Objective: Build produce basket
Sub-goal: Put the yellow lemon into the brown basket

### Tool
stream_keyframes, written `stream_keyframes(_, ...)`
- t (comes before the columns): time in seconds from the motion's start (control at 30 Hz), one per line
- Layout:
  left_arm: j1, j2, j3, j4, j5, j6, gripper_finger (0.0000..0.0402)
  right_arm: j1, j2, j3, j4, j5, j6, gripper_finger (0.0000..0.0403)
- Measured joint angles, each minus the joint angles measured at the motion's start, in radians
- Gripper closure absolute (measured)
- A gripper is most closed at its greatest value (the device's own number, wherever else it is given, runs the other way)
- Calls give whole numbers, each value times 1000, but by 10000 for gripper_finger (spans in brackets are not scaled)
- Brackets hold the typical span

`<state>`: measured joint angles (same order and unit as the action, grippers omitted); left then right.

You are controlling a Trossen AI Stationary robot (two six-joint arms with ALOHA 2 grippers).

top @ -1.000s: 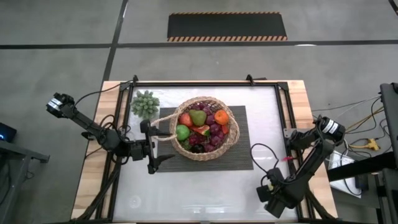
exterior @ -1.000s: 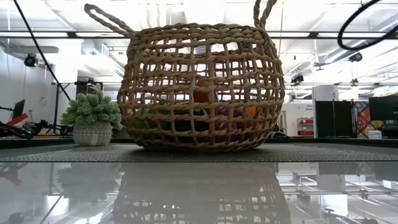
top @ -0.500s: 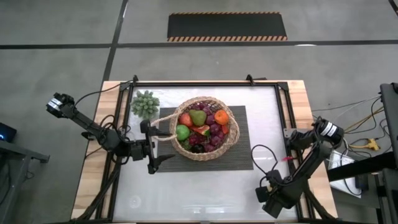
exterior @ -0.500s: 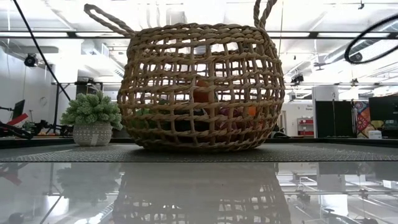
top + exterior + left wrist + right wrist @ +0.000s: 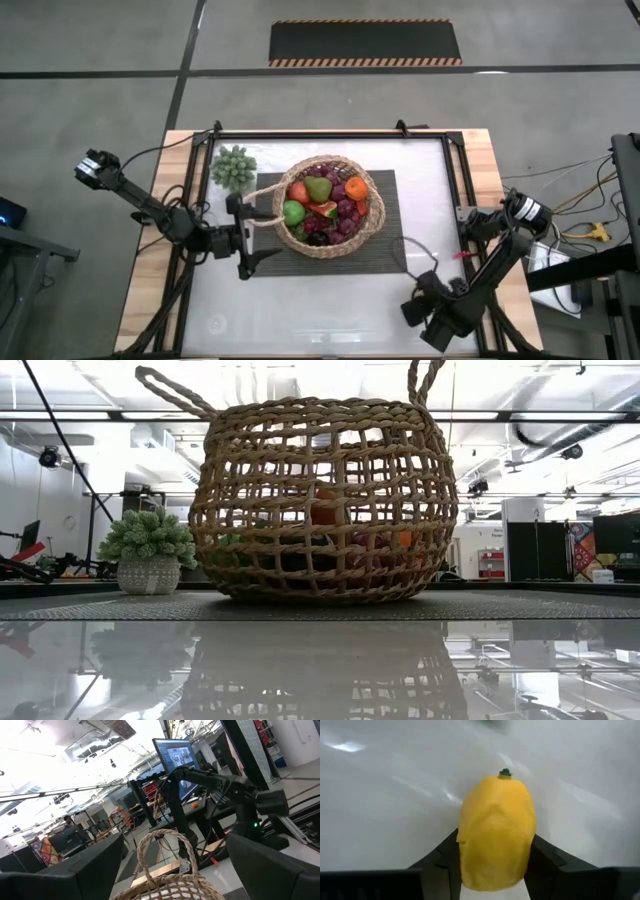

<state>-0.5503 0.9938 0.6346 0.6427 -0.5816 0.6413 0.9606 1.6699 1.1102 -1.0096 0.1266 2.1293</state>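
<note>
Bare glass front; basket [image 5: 330,207], plant [image 5: 233,166] block rear.

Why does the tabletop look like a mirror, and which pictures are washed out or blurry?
Low view: the glossy table mirrors the round tan woven wicker basket, and bright ceiling lights glare behind it. Left wrist view: the ceiling is blown out white above the basket's loop handle. Right wrist view: the yellow lemon in the right tool is soft, with streaky glare on the table.
</note>
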Motion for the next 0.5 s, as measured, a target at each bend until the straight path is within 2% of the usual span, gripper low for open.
stream_keyframes(0.07, 0, 7, 0, 2, 2, -6, 65, -4, -2, 24, 26, 190, -145, 264)
stream_keyframes(0.13, 0, 20, 0, 4, 21, -19, 65, -4, -4, 47, 116, 455, -367, 264)
stream_keyframes(0.2, 0, 40, 0, 2, 77, -55, 65, -6, -5, 59, 233, 723, -632, 264)
stream_keyframes(0.27, 0, 66, 0, 4, 155, -87, 65, -18, -6, 60, 370, 919, -945, 264)
stream_keyframes(0.37, 0, 124, 4, 17, 275, -131, 65, -59, -6, 54, 598, 1036, -1402, 260)
stream_keyframes(0.5, 0, 240, 23, 160, 374, -163, 65, -130, 15, 21, 961, 1045, -1893, 255)
